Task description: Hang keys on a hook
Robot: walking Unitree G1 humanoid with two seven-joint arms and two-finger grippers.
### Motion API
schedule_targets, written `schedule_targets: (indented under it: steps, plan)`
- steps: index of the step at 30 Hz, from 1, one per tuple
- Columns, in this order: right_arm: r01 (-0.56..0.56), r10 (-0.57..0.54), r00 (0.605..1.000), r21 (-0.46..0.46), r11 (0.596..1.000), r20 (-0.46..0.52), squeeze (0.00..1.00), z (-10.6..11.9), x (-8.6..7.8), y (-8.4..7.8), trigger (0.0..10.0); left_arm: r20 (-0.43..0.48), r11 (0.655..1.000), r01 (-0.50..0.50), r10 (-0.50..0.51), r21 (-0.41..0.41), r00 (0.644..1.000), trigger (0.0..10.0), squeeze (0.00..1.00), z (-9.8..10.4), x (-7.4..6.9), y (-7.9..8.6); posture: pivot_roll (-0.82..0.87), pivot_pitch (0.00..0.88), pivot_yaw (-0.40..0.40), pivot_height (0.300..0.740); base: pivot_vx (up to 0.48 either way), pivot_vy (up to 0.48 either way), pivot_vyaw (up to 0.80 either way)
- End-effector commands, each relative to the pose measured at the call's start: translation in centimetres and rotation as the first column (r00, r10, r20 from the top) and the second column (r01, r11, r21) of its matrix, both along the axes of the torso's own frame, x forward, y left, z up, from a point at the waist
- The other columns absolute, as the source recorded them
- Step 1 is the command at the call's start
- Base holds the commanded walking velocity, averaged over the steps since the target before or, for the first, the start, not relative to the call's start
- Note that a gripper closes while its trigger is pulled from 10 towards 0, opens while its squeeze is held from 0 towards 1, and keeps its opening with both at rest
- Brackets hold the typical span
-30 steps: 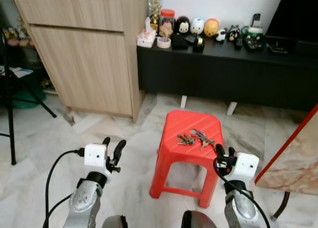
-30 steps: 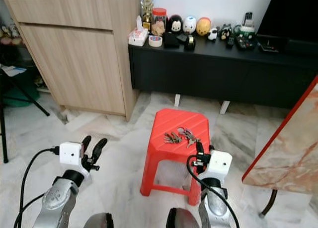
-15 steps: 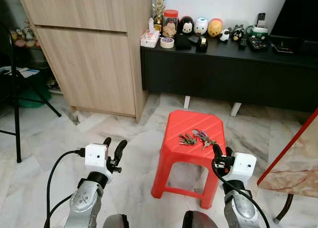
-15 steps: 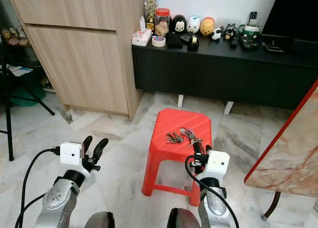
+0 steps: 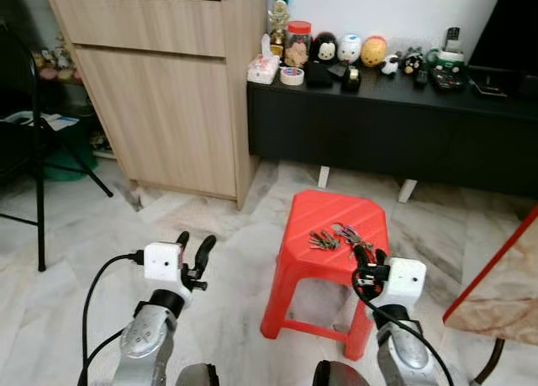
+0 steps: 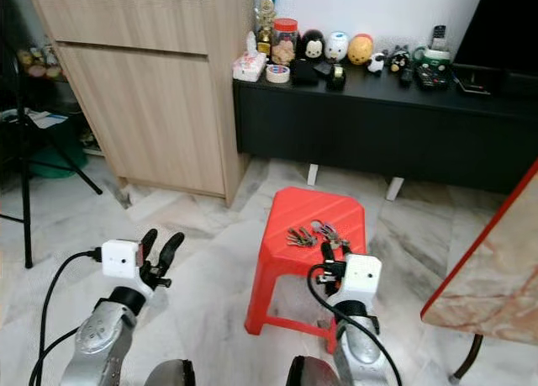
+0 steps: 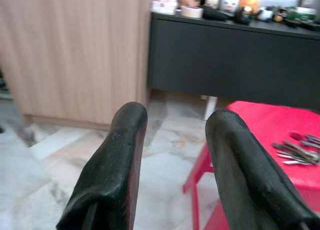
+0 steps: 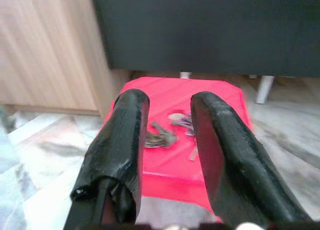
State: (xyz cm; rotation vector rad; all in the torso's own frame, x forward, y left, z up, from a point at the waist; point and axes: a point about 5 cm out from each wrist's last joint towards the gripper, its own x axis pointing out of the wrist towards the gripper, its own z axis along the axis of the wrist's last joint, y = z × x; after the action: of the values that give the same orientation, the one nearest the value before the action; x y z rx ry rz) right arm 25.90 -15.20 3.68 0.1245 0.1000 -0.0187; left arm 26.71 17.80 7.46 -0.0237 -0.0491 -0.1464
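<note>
The keys [image 5: 336,237] lie in two small bunches on top of the red stool [image 5: 315,268], around the middle of its top, with the left bunch apart from the right one. The right gripper [image 5: 366,260] hangs just at the stool's near edge, at about 4 o'clock from the keys, its jaws released with a clear gap and nothing between them. The left gripper [image 5: 192,250] is held out over the floor [image 5: 101,226], well apart from the stool at its 9 o'clock, jaws also parted and empty.

I'd say the step in hand is the pick-up. The right arm should go forward and down over one bunch, jaws straddling the ring rather than the flat blades, and close low against the stool top. I can't make out a hook anywhere yet, so it will need finding afterwards, perhaps near the cabinet [image 5: 168,92].
</note>
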Motion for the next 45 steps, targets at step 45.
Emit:
schedule_targets:
  steps: [45]
  plan:
    - [-0.001, 0.001, 1.000, 0.014, 1.000, -0.012, 0.00, -0.11, -0.13, 0.29, 10.0, -0.014, 1.000, 0.000, 0.000, 0.003, 1.000, 10.0, 0.00, -0.07, 0.06, 0.19, 0.04, 0.010, -0.077, 0.608, 0.310, 0.000, 0.07]
